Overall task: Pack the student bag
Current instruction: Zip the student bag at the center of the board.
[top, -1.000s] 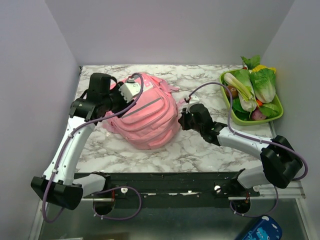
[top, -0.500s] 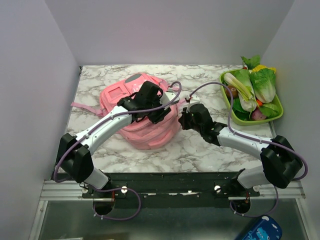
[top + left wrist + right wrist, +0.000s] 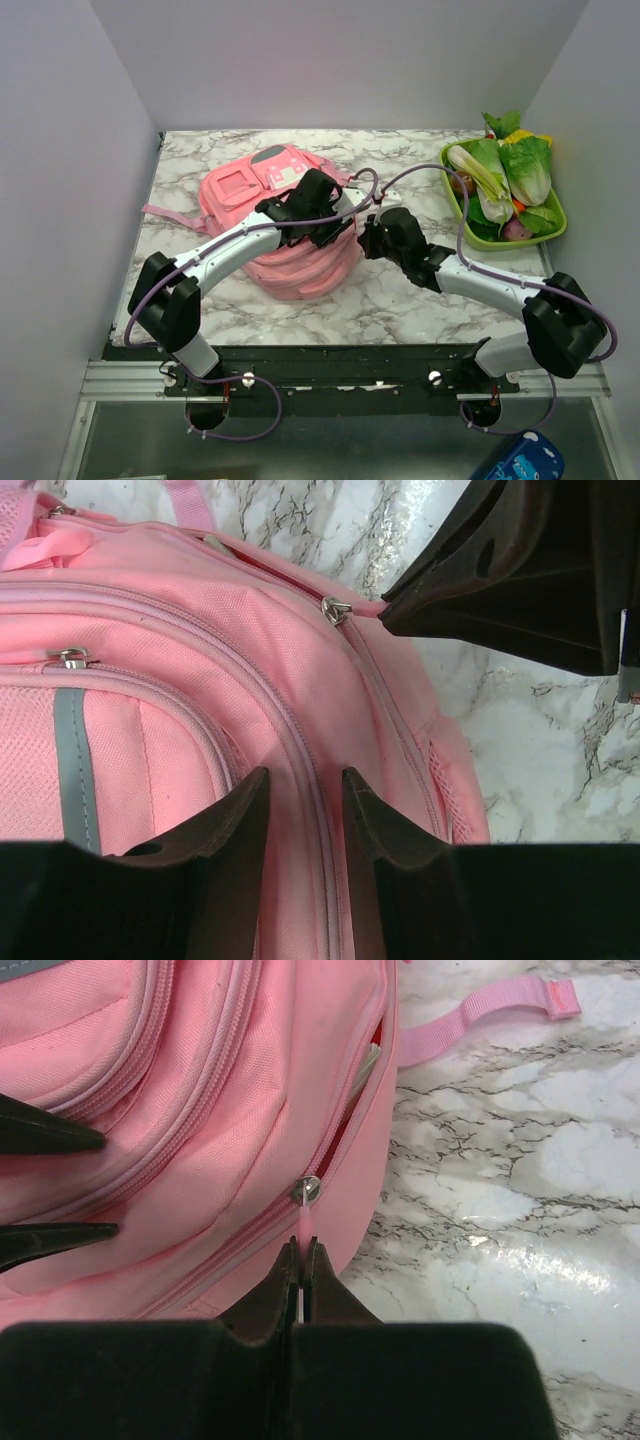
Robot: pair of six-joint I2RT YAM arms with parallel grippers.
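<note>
A: State of right pincer [image 3: 302, 1250]?
B: Pinched fully closed on the thin pink zip-pull tab [image 3: 303, 1222], low on the right flank of the large soft pink fabric backpack [image 3: 235, 190].
A: And left pincer [image 3: 305, 780]?
B: Part open, fingers astride a piped zip seam on the bag's front. Nothing visibly gripped.
A: Bag position?
B: Lying mid-way across the white-grey marbled worktop [image 3: 400, 300], between the arms. Green plastic tray of leafy vegetables [image 3: 556, 228] far right, well apart.
A: Progress?
B: That zip gapes beyond the slider, something pale inside. Judged late: contents in, closing left.
</note>
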